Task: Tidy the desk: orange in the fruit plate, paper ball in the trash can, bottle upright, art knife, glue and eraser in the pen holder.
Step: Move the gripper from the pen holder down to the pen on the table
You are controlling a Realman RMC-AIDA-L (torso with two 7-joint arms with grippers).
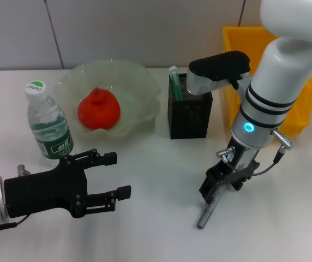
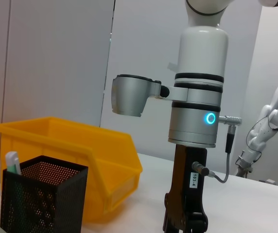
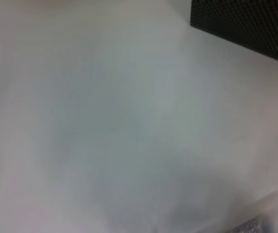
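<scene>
The orange [image 1: 97, 109] lies in the pale-green fruit plate [image 1: 145, 90]. To its left the bottle [image 1: 48, 124] stands upright. The glue [image 1: 174, 83] sticks up out of the black mesh pen holder [image 1: 190, 114], which also shows in the left wrist view [image 2: 44, 196]. My right gripper [image 1: 215, 190] points down at the table in front of the pen holder, open around the grey art knife [image 1: 204, 216], whose end lies on the table. My left gripper [image 1: 115, 176] hovers open at the front left, holding nothing. The eraser and the paper ball are out of view.
The yellow trash can [image 1: 302, 106] stands at the back right, behind my right arm and beside the pen holder; the left wrist view shows the trash can [image 2: 85, 148] too. White tabletop [image 1: 156, 218] lies between the two grippers.
</scene>
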